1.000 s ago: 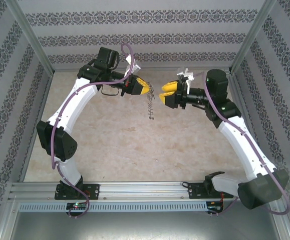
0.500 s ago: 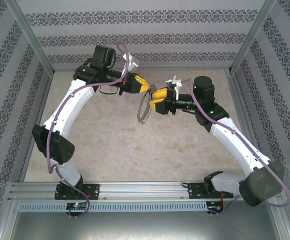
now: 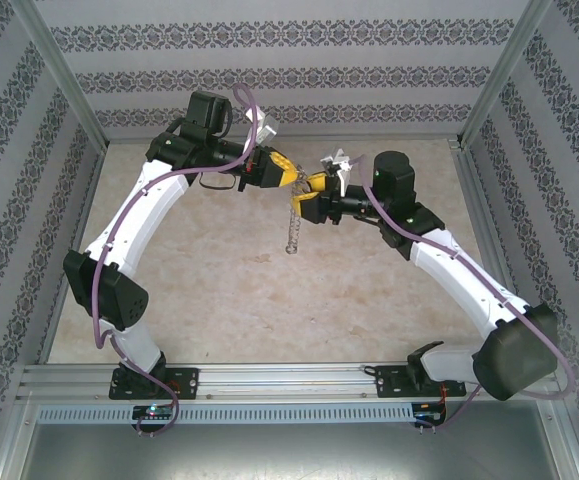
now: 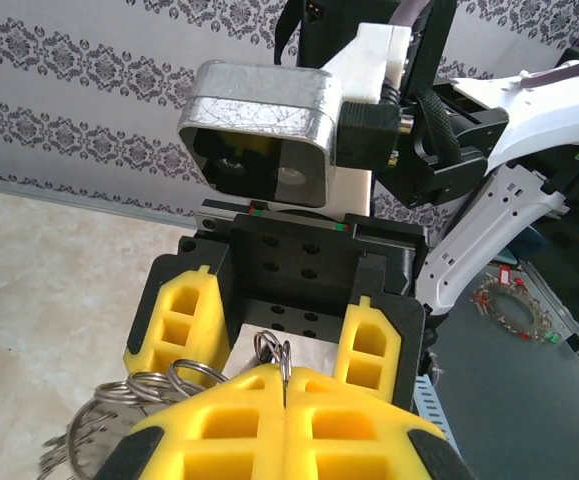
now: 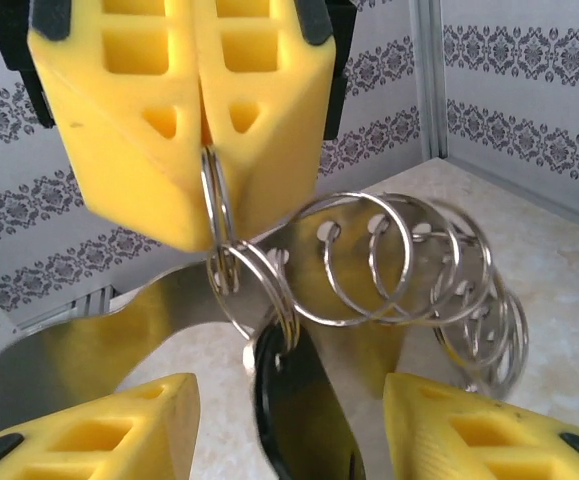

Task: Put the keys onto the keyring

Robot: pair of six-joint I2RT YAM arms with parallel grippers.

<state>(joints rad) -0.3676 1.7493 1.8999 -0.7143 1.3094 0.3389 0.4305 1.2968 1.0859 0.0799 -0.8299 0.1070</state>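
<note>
My left gripper is held above the table, shut on one thin silvery ring at the top of the keyring, which hangs below it as a string of linked rings. In the right wrist view the left gripper pinches that ring, and the keyring fans out to the right. A key with a black head hangs from a small ring linked to the pinched one. My right gripper is open, its fingers either side of the black head, with gaps. The left wrist view shows my left gripper shut on the ring, facing the open right gripper.
The marble-patterned table top lies beneath both arms, fenced by patterned walls at the back and sides. An aluminium rail runs along the near edge, where the arm bases are bolted. A coil of thin cable lies beyond the rail.
My right arm has swung left and closed in on the left gripper, bringing its fingers around the hanging key. The keyring has swung and now hangs edge-on. The left gripper stayed shut.
</note>
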